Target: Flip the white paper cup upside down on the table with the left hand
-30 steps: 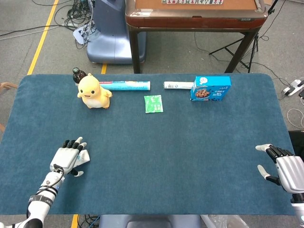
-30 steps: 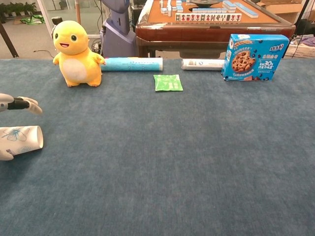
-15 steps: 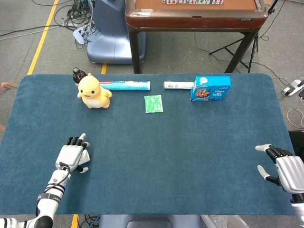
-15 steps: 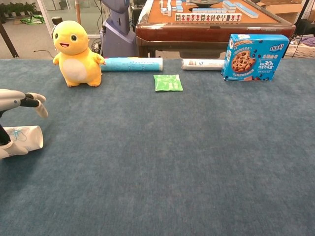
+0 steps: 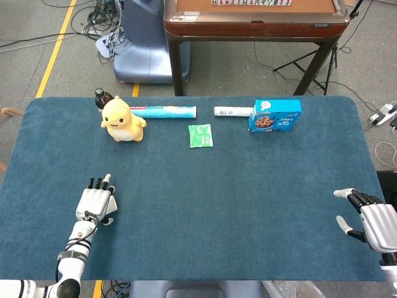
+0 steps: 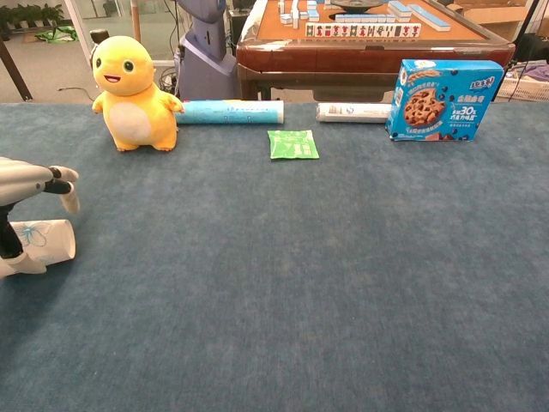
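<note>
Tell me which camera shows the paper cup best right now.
The chest view: the paper cup lies on its side at the left edge, the left hand over it. In the head view the hand covers it almost completely.

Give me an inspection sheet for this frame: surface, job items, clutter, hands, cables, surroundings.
Surface: blue felt table, flat.
Job's things: white paper cup lying on its side at the left edge, base toward the table's middle; not yet flipped.
Clutter: yellow duck plush, blue tube, green packet, white tube, blue cookie box, all along the far edge.
Hands: left hand over the cup, fingers still open; firm grip cannot be confirmed. Right hand holds nothing, fingers apart.
Cables: loose cables on the floor behind the table.
Surroundings: mahjong table, blue-grey chair, yellow floor line.
</note>
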